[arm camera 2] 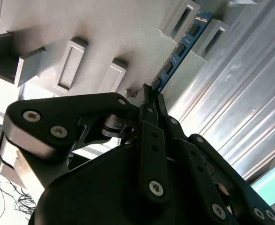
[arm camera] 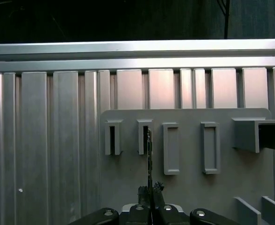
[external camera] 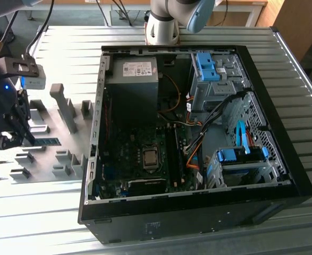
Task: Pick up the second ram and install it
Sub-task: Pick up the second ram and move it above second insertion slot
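showing the gripper (arm camera 2: 150,96) at the exterior view's left, fingers clamped on the near end of the second ram (arm camera 2: 179,49). the stick stands on edge over the grey fixture plate (arm camera 2: 104,28), its far end beside raised slot blocks (arm camera 2: 184,18), apart from the open computer case (external camera: 198,212).

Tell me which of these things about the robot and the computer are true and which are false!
1. The black gripper pinches the long, thin blue circuit-board stick. True.
2. The stick is plugged into the open black computer case. False: it is at the grey slotted holder plate, outside the case.
3. The case lies open on the ribbed metal table. True.
4. The gripper is at the exterior view's right. False: it is at the left.
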Robot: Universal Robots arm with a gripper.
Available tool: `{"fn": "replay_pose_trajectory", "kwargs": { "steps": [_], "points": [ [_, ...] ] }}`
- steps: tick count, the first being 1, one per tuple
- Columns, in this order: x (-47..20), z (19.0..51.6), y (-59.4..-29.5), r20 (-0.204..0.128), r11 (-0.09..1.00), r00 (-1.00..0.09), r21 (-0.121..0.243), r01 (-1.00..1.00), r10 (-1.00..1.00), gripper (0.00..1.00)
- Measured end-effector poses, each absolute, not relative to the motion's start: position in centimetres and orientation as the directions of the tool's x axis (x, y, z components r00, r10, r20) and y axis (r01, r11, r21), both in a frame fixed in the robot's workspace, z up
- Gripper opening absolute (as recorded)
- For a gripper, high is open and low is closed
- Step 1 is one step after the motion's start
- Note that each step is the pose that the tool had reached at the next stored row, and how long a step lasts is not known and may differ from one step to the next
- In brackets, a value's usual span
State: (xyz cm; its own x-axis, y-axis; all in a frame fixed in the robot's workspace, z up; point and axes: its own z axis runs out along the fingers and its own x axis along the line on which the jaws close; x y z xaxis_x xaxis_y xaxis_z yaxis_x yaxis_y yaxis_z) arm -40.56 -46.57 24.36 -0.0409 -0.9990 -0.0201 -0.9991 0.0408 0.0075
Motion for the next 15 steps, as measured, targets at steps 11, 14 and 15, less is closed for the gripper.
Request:
{"fn": "replay_pose_trajectory", "kwargs": {
  "steps": [11,14,15],
  "points": [
    [-40.56,24.57,-46.57,-0.020,0.041,-0.041,0.008,-0.999,-0.999,0.14],
    [-40.56,24.66,-46.57,-0.020,0.041,-0.041,0.007,-0.999,-0.999,0.14],
    [-40.56,24.66,-46.57,-0.020,0.041,-0.041,0.007,-0.999,-0.999,0.14]
  ]
}}
